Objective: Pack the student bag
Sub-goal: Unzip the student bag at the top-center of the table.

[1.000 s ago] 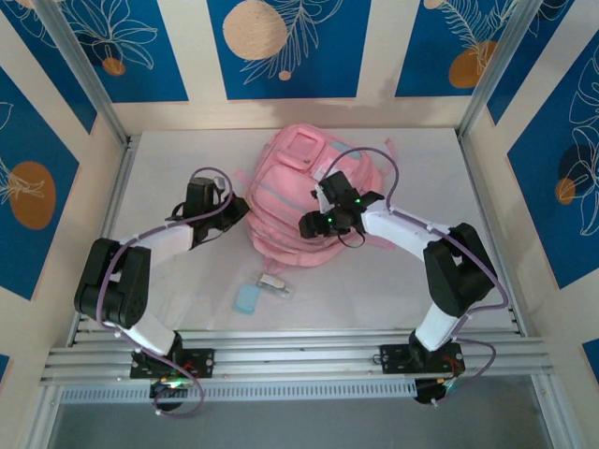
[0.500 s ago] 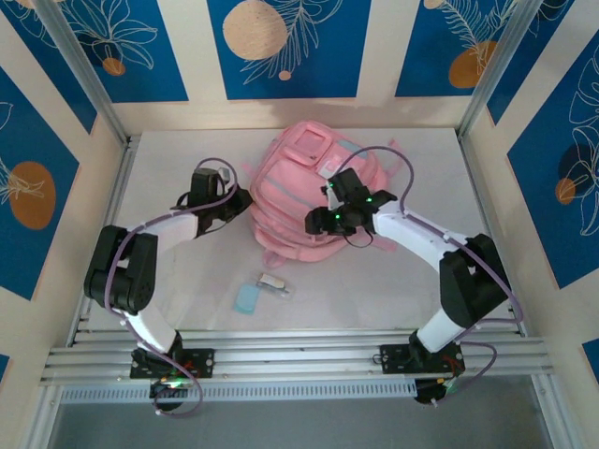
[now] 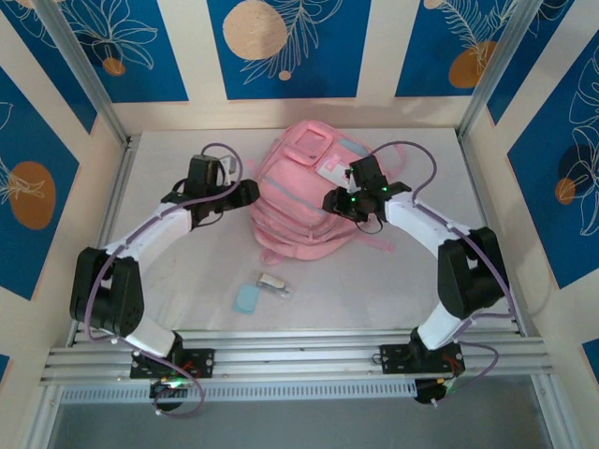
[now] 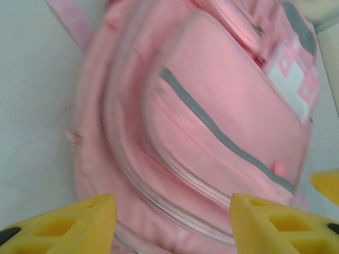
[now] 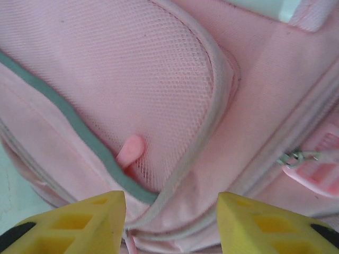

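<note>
**Roughly centred: pink bag with a pincer at each side**

The student bag (image 3: 304, 201) lies flat toward the far middle of the white desk (image 3: 187, 271), front pockets up, its white patch (image 3: 332, 171) on the far side. The left pincer (image 3: 245, 192) sits just beside the bag's left edge, its yellow fingers (image 4: 79, 219) set wide with nothing between them. The right pincer (image 3: 339, 201) hangs over the bag's right half, above a mesh pocket edged with a grey stripe (image 5: 63, 114). Its fingers are also apart, and no grip shows. A metal zip pull (image 5: 296, 157) lies just to the right. Near the front of the desk, just in front of the bag, lie a pale blue flat thing (image 3: 248, 298) and a small white thing (image 3: 272, 283).
</note>
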Robot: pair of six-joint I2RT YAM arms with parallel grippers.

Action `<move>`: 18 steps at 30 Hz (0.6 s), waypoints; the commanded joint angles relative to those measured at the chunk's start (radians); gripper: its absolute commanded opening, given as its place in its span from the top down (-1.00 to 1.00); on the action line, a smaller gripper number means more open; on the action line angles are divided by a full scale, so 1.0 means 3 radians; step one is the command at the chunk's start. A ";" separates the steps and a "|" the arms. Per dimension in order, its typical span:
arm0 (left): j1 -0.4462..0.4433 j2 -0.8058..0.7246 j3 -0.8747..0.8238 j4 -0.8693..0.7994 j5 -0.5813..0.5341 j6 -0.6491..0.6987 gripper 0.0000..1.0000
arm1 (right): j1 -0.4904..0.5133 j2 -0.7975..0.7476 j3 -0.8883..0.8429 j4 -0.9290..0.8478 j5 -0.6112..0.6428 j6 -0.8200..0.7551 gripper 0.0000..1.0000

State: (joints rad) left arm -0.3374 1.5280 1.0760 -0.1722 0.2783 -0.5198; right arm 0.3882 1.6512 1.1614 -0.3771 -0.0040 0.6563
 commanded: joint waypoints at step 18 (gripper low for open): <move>-0.1366 0.0655 0.0228 -0.0281 -0.0925 -0.0108 -0.19 | 0.0102 0.0337 0.0286 0.0524 -0.0615 0.0694 1.00</move>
State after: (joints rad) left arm -0.7311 1.6875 1.0847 -0.2192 0.0628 -0.5507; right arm 0.3946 1.7832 1.2251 -0.2840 -0.1173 0.8425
